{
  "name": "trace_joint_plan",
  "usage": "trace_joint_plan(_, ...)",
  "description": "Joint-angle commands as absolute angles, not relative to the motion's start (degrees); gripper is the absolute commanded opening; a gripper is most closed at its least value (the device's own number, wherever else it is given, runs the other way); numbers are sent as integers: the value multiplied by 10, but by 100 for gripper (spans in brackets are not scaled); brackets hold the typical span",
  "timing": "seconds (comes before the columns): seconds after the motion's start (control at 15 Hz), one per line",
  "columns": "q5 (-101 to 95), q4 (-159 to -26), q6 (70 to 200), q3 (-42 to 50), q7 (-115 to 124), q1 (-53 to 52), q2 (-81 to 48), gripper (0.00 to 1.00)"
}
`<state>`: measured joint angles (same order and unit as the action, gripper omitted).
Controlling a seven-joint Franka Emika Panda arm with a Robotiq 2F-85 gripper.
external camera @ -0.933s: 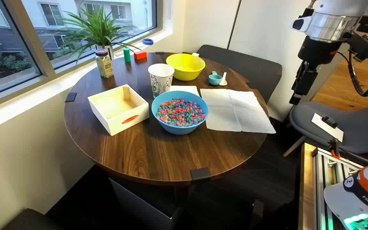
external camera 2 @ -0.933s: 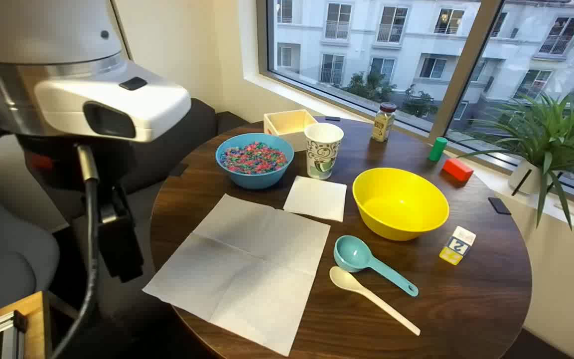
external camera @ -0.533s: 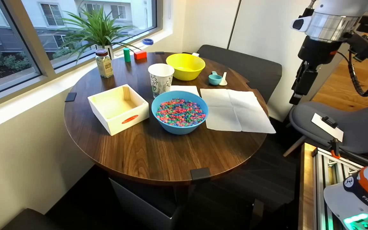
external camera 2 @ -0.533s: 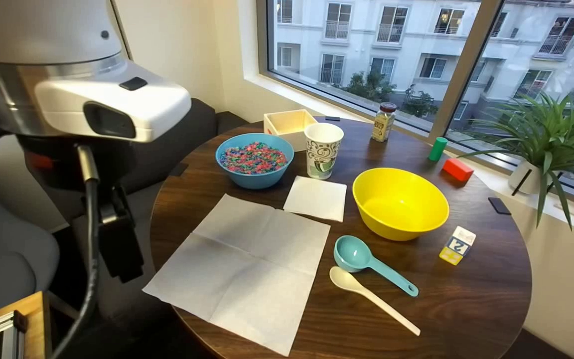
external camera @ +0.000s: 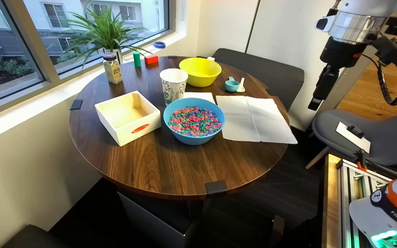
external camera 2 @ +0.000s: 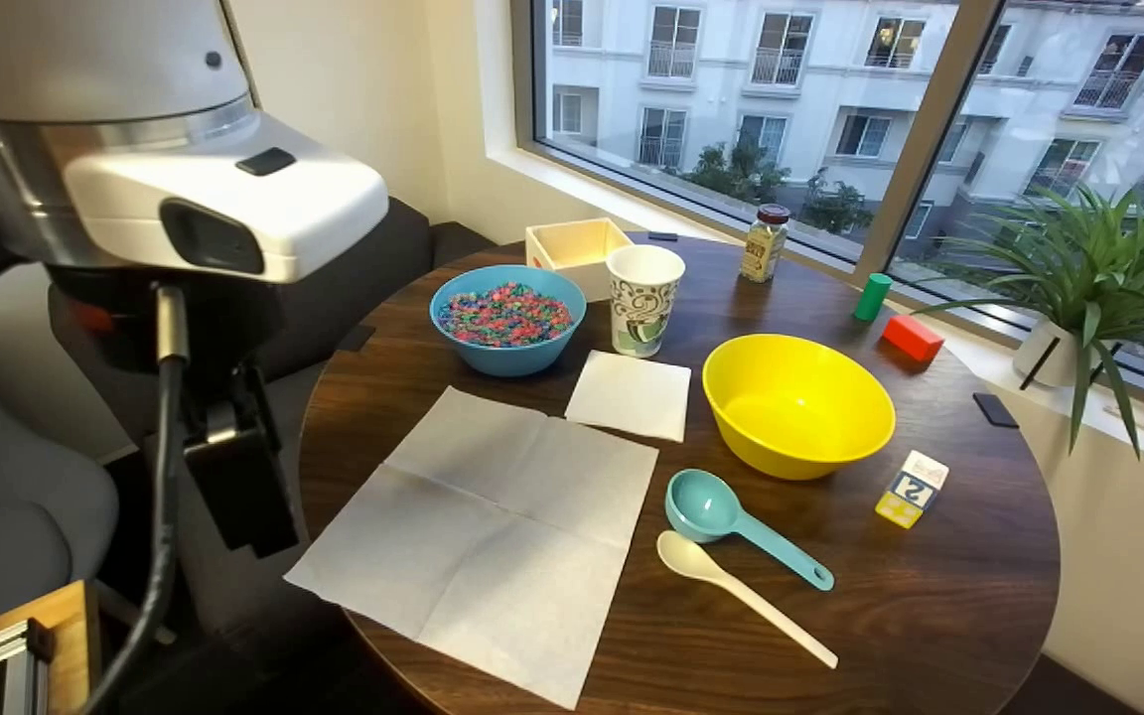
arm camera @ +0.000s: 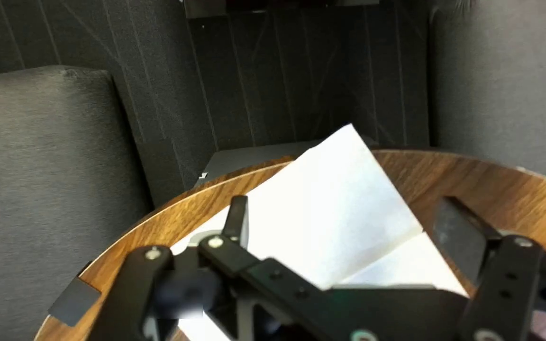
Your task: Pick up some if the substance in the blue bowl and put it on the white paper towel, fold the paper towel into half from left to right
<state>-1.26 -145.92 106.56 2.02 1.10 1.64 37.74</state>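
Observation:
The blue bowl [external camera: 194, 139] stands on the table, filled with the multicoloured substance [external camera: 195, 121]; both show in the exterior view from the window side too, the bowl [external camera 2: 507, 359] and the substance [external camera 2: 504, 316]. The white paper towel [external camera: 253, 119] lies flat and unfolded beside the bowl, with crossing creases; it also shows in an exterior view [external camera 2: 488, 536] and in the wrist view [arm camera: 320, 203]. My gripper [arm camera: 349, 222] is open and empty, its fingers wide apart. It hangs in the air off the table edge, beyond the towel, in both exterior views [external camera: 314, 104] [external camera 2: 269, 536].
A teal scoop [external camera 2: 706, 506] and a cream spoon [external camera 2: 691, 556] lie beside the towel. A small white napkin [external camera 2: 630, 395], paper cup [external camera 2: 643, 298], yellow bowl [external camera 2: 795, 437], wooden box [external camera: 129, 120], letter blocks [external camera 2: 912, 489] and spice jar [external camera: 112, 69] stand around the round table [external camera: 184, 172].
My gripper has shifted slightly, a little toward the table, and its tilt has changed a little. The bowl, substance and towel have not moved.

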Motion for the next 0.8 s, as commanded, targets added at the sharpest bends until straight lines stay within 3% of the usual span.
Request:
trace_joint_plan(0.0, -1, -1448, 1164, 0, 92, 34, 348, 100)
trace_joint_plan(0.33, 3, -1426, 1302, -50, 182, 22, 281, 100)
trace_joint_plan(0.73, -7, -1382, 1380, -110, 241, -1, 188, 100)
